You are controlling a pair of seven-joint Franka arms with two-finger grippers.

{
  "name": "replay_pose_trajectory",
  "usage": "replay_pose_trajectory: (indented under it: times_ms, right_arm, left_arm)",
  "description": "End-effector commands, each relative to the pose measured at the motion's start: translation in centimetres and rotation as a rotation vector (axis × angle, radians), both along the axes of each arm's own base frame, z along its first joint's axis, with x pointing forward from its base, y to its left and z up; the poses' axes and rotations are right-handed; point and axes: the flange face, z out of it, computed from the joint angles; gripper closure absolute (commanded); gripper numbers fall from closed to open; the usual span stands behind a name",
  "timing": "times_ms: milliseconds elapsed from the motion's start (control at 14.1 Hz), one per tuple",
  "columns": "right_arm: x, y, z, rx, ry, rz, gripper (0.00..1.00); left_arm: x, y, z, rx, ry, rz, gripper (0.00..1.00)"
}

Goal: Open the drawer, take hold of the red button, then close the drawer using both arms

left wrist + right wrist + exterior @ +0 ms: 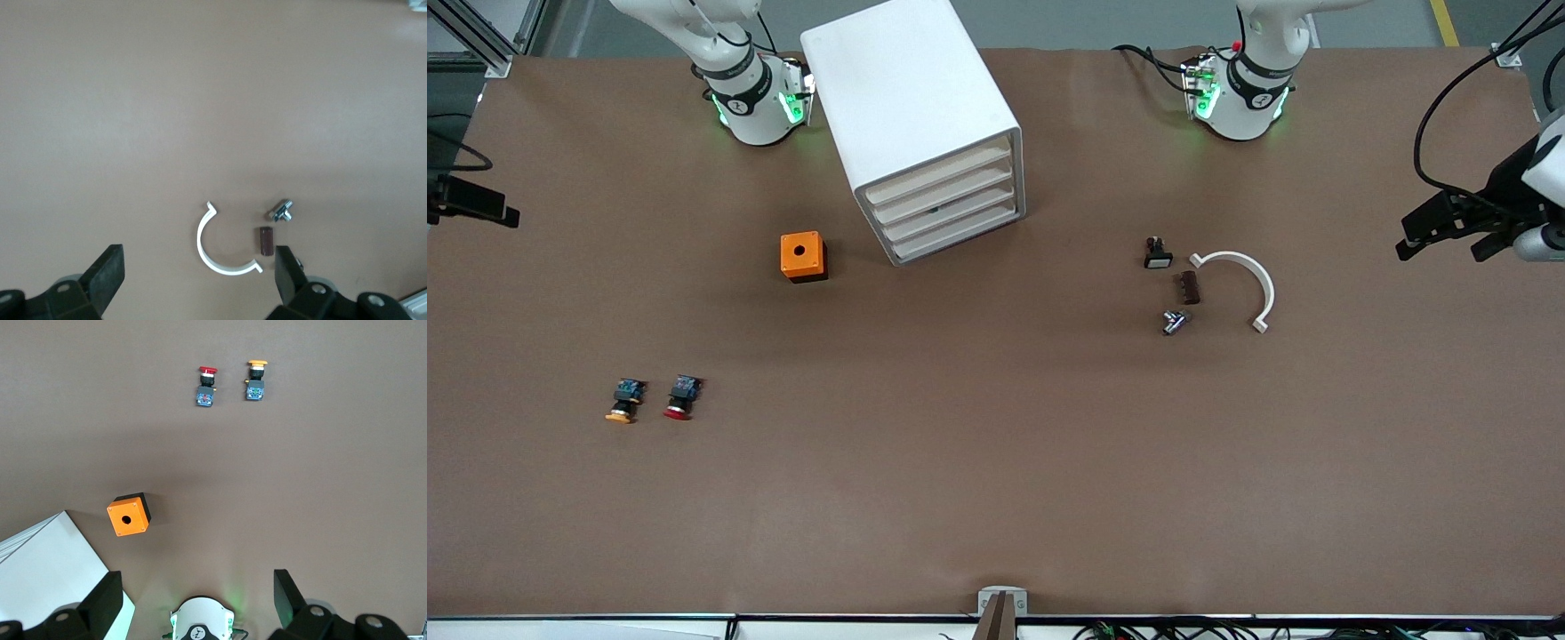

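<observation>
Cabinet: a white box cabinet [911, 107] stands on the brown bench [996, 480] between the two arm bases, turned at an angle so its front faces the front camera and the left arm's end.
Drawers: four pale beige drawer fronts stacked in the cabinet, all pushed in; the drawer [951, 211] shows a small dark spot at its middle.
Drawer contents: hidden, since every drawer is shut.
Button: the button [682, 396] with the red cap lies on its side on the open bench, near the right arm's end and much nearer the front camera than the cabinet.
Beside it: an orange-capped button [624, 401], just beside the red one, toward the right arm's end.
Orange cube: an orange cube [802, 256] with a hole on top, near the cabinet's front corner.
Small parts: a white curved clip [1249, 280], a brown block [1189, 287], a metal piece [1175, 321] and a small black and white part [1157, 253] lie grouped toward the left arm's end.
Left claw: the left claw [197, 277], fingers apart and empty, hangs over the clip and brown block.
Right claw: the right claw [197, 600], fingers apart and empty, hangs over the open bench.
Hard to make out: what the small black and white part is.
</observation>
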Motion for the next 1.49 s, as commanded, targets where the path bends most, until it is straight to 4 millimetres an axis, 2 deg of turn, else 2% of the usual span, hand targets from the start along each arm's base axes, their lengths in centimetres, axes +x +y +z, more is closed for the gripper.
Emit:
replay_pose_trajectory:
  times_ms: [0, 142, 212, 425, 566, 708, 850, 1204, 1416]
  right_arm:
    - [-3.7, 0.5, -0.1, 0.019, -0.049, 0.006, 0.00]
    - [-4.9, -0.5, 0.7, 0.026, -0.062, 0.001, 0.00]
    - [-5.6, -0.6, 1.7, 0.027, -0.082, 0.006, 0.00]
    - [-5.8, 0.4, 1.8, 0.024, -0.072, 0.030, 0.00]
    - [-5.6, 0.6, 1.2, 0.024, -0.065, 0.033, 0.00]
    - [-5.5, 2.3, 1.3, 0.012, -0.065, 0.065, 0.00]
    - [-5.4, 3.0, 1.4, -0.001, -0.067, 0.072, 0.00]
    - [-5.3, 3.3, 2.3, -0.006, -0.117, 0.079, 0.00]
    - [-5.0, 3.4, 2.8, -0.009, -0.160, 0.080, 0.00]
  left_arm:
    - [1.9, -0.8, 2.1, 0.020, -0.032, -0.016, 0.01]
    - [2.8, -1.2, 2.4, 0.014, -0.027, -0.024, 0.01]
    - [3.2, -1.4, 2.3, 0.012, -0.027, -0.029, 0.01]
    - [3.7, -4.9, 1.3, 0.060, -0.010, -0.027, 0.01]
    - [3.2, -5.8, 1.3, 0.072, 0.007, -0.016, 0.01]
    - [2.9, -5.9, 1.3, 0.076, 0.030, -0.018, 0.01]
    - [2.7, -5.5, 1.4, 0.068, 0.036, -0.014, 0.01]
    - [2.8, -3.6, 1.4, 0.065, 0.045, 0.015, 0.01]
    - [2.7, -3.7, 1.7, 0.064, 0.039, 0.018, 0.01]
